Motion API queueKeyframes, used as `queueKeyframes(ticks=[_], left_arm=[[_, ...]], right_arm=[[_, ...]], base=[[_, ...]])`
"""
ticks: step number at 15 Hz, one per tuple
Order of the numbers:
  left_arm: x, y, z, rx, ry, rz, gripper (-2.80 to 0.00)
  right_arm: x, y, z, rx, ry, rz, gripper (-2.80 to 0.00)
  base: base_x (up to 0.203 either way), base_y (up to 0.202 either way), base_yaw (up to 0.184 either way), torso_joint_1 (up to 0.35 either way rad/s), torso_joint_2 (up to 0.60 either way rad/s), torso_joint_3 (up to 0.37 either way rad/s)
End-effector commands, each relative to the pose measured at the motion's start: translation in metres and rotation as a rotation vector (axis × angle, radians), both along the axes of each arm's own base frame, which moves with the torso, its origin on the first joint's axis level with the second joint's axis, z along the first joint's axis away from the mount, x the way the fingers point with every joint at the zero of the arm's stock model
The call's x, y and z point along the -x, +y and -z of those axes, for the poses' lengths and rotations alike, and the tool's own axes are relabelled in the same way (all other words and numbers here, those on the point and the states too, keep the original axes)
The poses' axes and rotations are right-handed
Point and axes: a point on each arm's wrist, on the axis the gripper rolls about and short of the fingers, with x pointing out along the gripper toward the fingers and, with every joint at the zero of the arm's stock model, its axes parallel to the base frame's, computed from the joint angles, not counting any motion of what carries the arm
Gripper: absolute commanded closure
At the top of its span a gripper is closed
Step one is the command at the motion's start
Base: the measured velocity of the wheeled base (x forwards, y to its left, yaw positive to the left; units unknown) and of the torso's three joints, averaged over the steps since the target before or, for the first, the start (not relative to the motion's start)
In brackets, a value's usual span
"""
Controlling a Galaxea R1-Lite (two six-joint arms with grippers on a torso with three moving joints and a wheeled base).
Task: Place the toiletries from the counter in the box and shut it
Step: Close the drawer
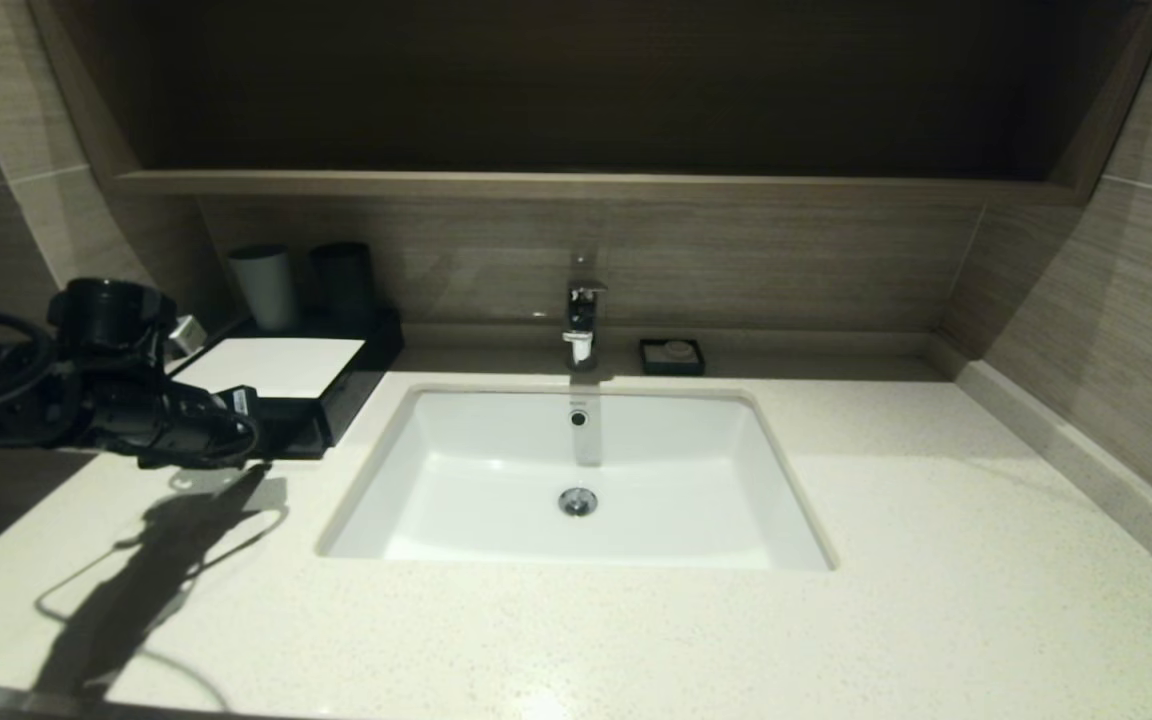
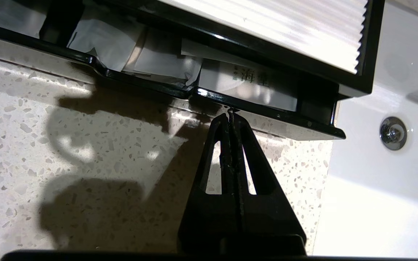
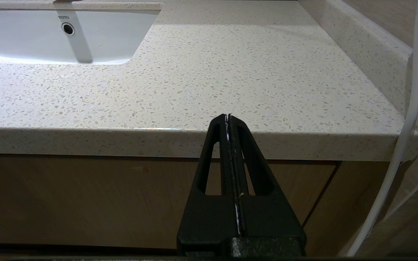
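Note:
The black box (image 1: 348,392) with a white top panel (image 1: 271,365) stands on the speckled countertop left of the sink. Its drawer front (image 2: 147,84) stands a little out, and white wrapped packets (image 2: 103,43) lie inside, one with printed characters (image 2: 247,85). My left gripper (image 1: 251,432) is shut and empty, and its tip (image 2: 230,115) touches the drawer's front edge beside the notch. The brown wood ledge (image 1: 586,185) shows no packets on it. My right gripper (image 3: 228,116) is shut and empty, parked in front of the countertop's front edge, out of the head view.
A white sink (image 1: 496,520) with a chrome faucet (image 1: 584,320) sits in the middle. A small black soap dish (image 1: 672,356) stands behind it. Two cups (image 1: 264,288) stand behind the box. A white cable (image 3: 408,119) hangs next to the right gripper.

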Motion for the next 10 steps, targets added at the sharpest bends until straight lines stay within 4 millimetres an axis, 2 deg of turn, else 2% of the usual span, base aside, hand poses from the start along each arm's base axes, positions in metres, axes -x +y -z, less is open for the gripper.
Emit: queueKeyframes(ticks=[1,10], left_arm=[[-0.002,0.0004,-0.0006,0.008,-0.005,-0.009,0.0],[-0.0066,0.001,0.0003,0.017,-0.007,-0.016,0.0]], right_arm=[[0.0001,0.0,0.0,0.0,-0.002,0.0,0.0],[0.0001,0.0,0.0,0.0,-0.002,0.0,0.0]], base=[[0.0,0.0,0.0,0.0,0.0,0.0],[0.0,0.0,0.0,0.0,0.0,0.0]])
